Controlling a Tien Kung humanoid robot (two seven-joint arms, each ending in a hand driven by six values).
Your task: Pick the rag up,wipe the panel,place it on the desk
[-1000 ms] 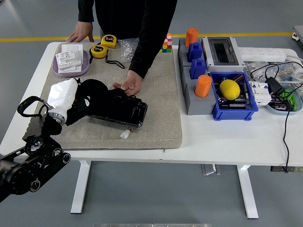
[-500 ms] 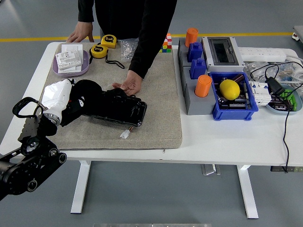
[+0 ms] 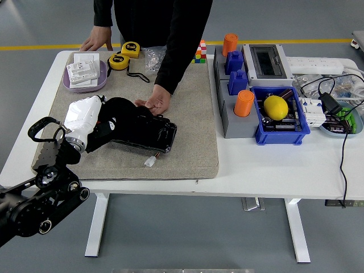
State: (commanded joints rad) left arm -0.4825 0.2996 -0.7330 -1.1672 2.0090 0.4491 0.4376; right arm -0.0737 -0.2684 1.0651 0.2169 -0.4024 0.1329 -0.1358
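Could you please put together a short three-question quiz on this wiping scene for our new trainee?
1. True or false: the left robot hand rests on the black panel.
2. What steadies the panel's far edge? A) the yellow tape measure B) the person's hand C) the blue bin
3. Fill in: the panel lies on a grey ____ on the white table.

Key:
1. True; the hand lies over the panel's left end.
2. B, the person's hand.
3. Mat, on the table.
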